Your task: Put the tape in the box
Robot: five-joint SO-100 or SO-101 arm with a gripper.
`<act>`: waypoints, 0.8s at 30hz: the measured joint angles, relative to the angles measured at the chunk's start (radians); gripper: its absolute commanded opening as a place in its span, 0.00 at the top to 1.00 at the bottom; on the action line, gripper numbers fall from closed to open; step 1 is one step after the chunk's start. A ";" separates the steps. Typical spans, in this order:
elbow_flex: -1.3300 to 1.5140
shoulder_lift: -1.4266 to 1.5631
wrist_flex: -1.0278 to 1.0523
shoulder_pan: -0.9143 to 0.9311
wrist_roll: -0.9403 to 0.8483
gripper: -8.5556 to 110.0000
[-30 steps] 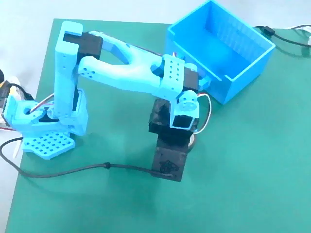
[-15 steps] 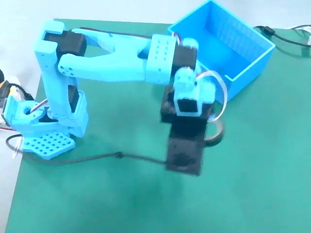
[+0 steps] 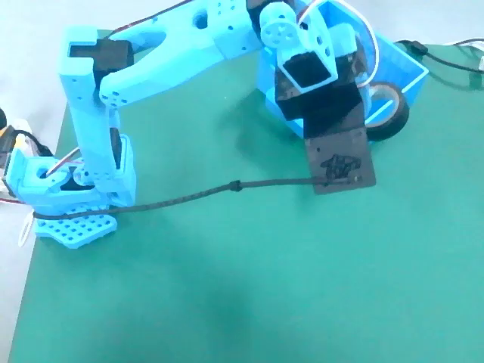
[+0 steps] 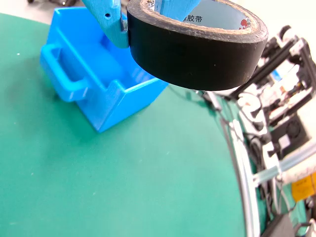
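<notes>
Tape: we see the black roll (image 4: 197, 49) up in the air, clear of the green worktop (image 3: 249, 287), its pale core ring facing up in the wrist view; in the fixed view it (image 3: 387, 110) hangs at the near right corner of the box.
Fingers: we have the blue fingers (image 4: 111, 22) closed on the tape, one outside the roll's wall and one reaching into its core.
Box: the bright blue bin (image 4: 98, 74) sits on the worktop, loop handle toward us in the wrist view; in the fixed view the box (image 3: 404, 64) is largely covered by the arm.
Arm: we see the blue arm (image 3: 151, 53) stretched from its base at the left across to the box.
Cable: a dark cable (image 3: 197, 197) runs from the base to the wrist.
</notes>
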 measured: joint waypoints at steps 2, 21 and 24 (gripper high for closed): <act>-0.014 -0.012 -0.014 -0.048 0.002 0.93; -0.069 -0.325 -0.160 -0.342 0.002 0.93; -0.077 -0.370 -0.173 -0.365 0.002 0.93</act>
